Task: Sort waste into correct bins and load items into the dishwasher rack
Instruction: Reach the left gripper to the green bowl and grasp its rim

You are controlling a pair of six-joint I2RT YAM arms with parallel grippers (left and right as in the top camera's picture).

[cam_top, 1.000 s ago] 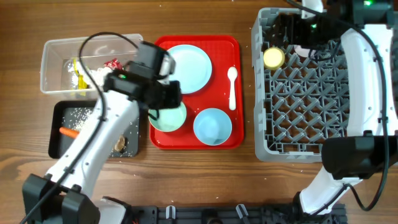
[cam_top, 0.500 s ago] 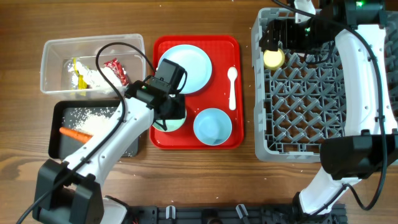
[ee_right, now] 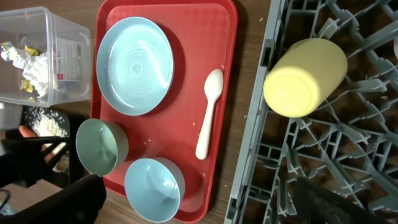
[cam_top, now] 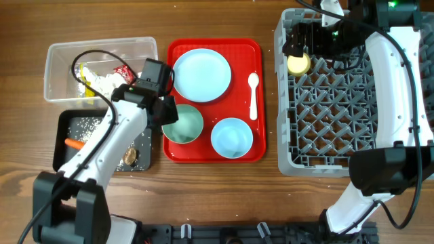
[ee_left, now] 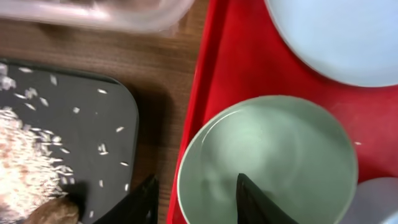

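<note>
Since half a second ago the left arm's wrist has swung down and to the left, off the pale green bowl (cam_top: 184, 125), so the bowl's whole mouth now shows, and its fingers have parted. That left gripper (ee_left: 194, 200) points down at the bowl's left rim, jaws spread, one finger outside the rim and one inside. At the top right of the overhead view the right gripper (ee_right: 196, 186) hangs over the rack's upper left corner, jaws wide apart, holding nothing.

At upper left, the clear plastic rectangular tub (cam_top: 57, 54) holds crumpled white tissue (cam_top: 102, 81), a yellow wrapper (cam_top: 83, 76) and a red wrapper (cam_top: 124, 70). Below it the shallow black tub (cam_top: 68, 159) holds white rice grains (cam_top: 87, 125), an orange carrot (cam_top: 73, 144) and a small brown lump (cam_top: 130, 156). The flat red tray (cam_top: 241, 54), centre, carries a round light blue plate (cam_top: 202, 74) at top, the green bowl lower left, a light blue bowl (cam_top: 232, 137) lower right and a white plastic spoon (cam_top: 253, 95) along its right side. The large grey pegged dishwasher rack (cam_top: 339, 115) fills the right, a small yellow cup (cam_top: 298, 64) in its upper left corner.

Everything rests on a brown wooden tabletop (cam_top: 20, 20).
</note>
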